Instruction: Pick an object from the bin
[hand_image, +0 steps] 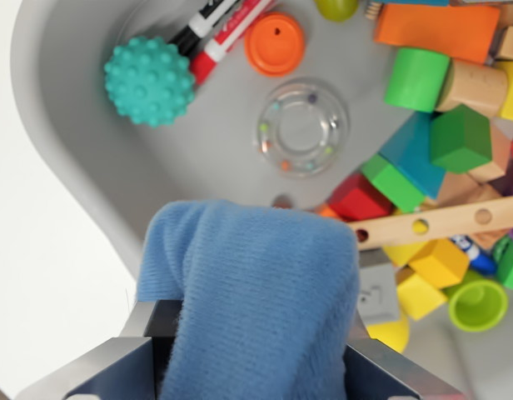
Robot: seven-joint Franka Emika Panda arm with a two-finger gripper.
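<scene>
The gripper [261, 367], at the bottom edge of the wrist view, was clamped on a blue cloth [256, 300] that draped over its fingers and hung above the grey bin [82, 150]. Beyond the cloth lay a clear ring rattle [302, 127], a teal spiky ball [149, 81], an orange cap [275, 43] and two markers [216, 32]. Coloured wooden blocks [444, 142] were heaped toward the wrist view's right.
</scene>
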